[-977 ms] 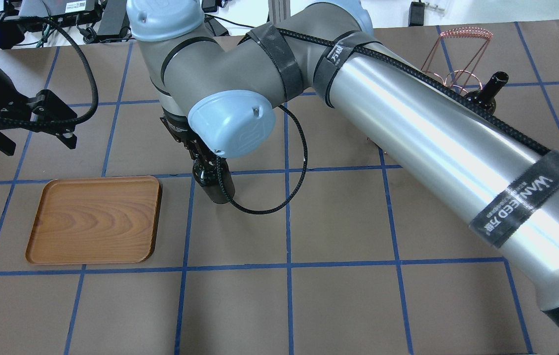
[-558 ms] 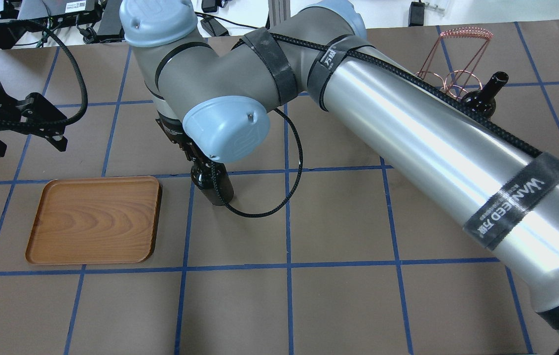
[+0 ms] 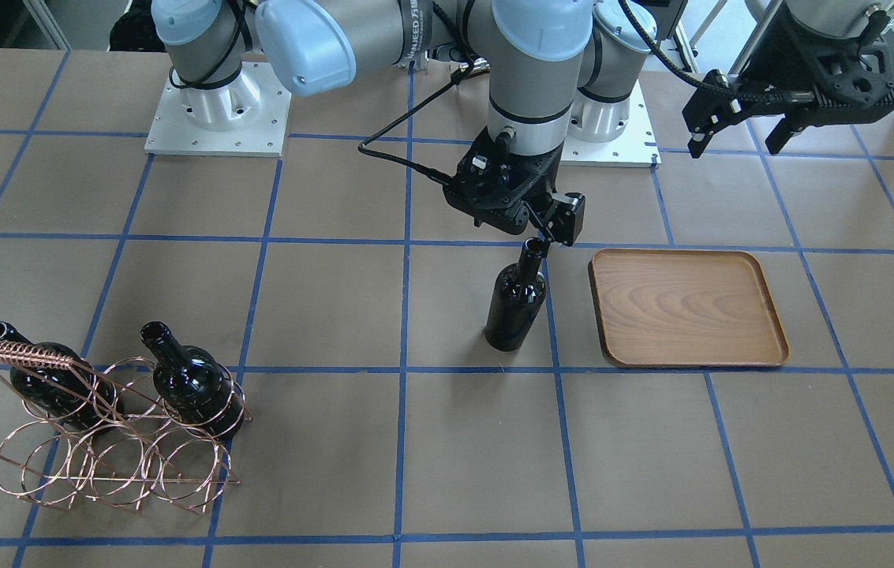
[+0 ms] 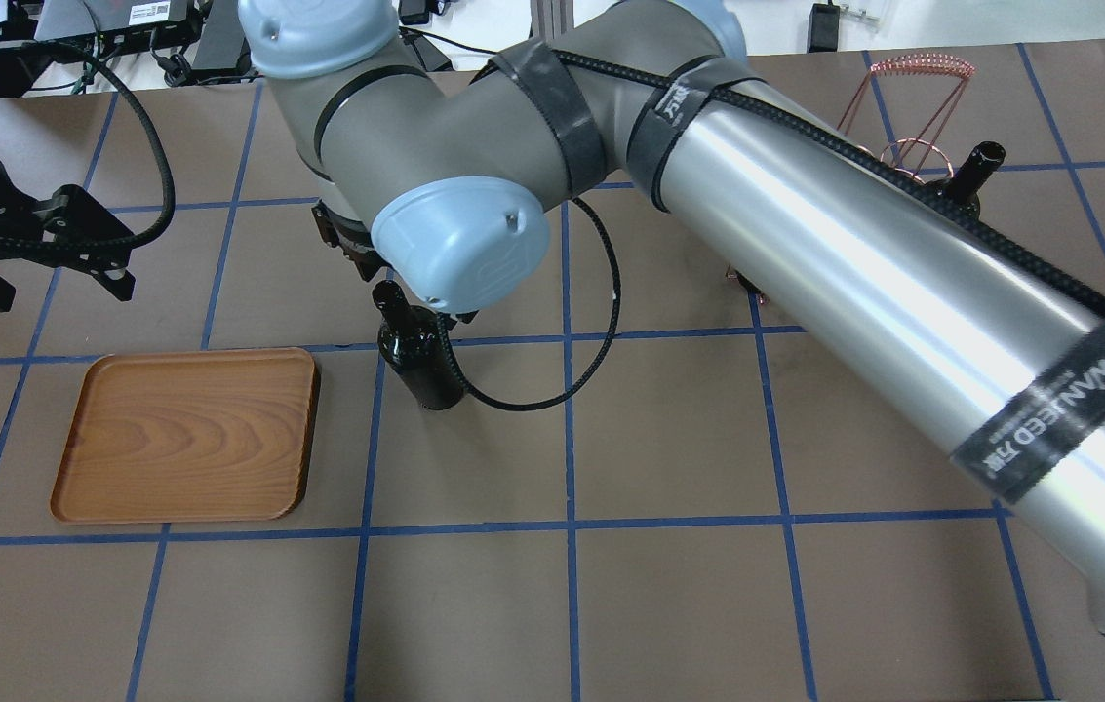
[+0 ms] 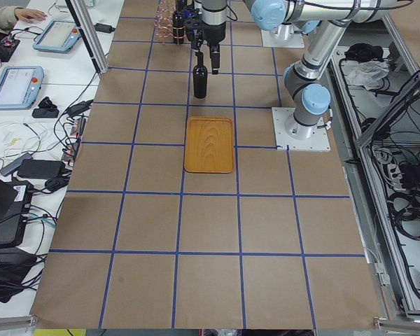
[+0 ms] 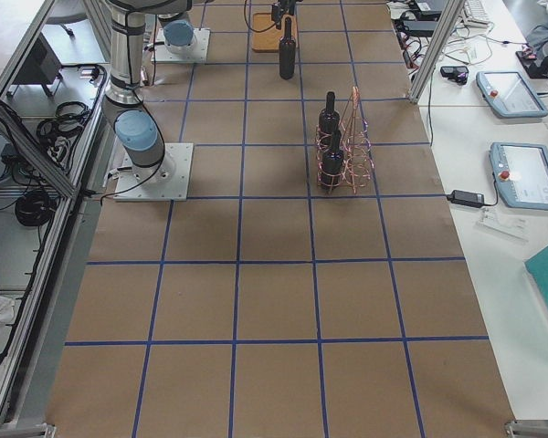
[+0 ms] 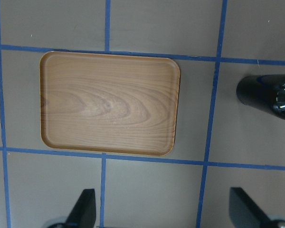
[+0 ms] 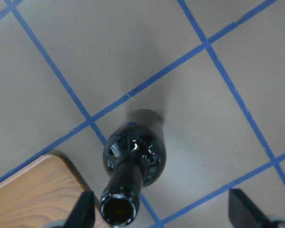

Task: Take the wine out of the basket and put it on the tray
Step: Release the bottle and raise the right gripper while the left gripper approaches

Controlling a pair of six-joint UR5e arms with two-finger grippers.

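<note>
One wine bottle [image 3: 515, 304] stands upright on the table just beside the wooden tray [image 3: 687, 308], not on it. My right gripper [image 3: 543, 237] is open right above the bottle's mouth; in the right wrist view [image 8: 164, 213] the neck [image 8: 118, 199] is close to the left finger and free. The bottle also shows in the overhead view [image 4: 425, 366] to the right of the tray [image 4: 186, 434]. My left gripper [image 4: 55, 288] is open and empty, hanging beyond the tray [image 7: 109, 102]. The copper wire basket [image 3: 111, 457] holds two more bottles [image 3: 194, 386].
The right arm's long link [image 4: 854, 263] spans the table and hides most of the basket [image 4: 903, 97] from overhead. A black cable [image 4: 552, 390] loops beside the standing bottle. Blue tape lines grid the brown table.
My right gripper has let go of the bottle's neck and drawn up and back; the bottle stays standing on the table. My left gripper shifted slightly away to the left.
</note>
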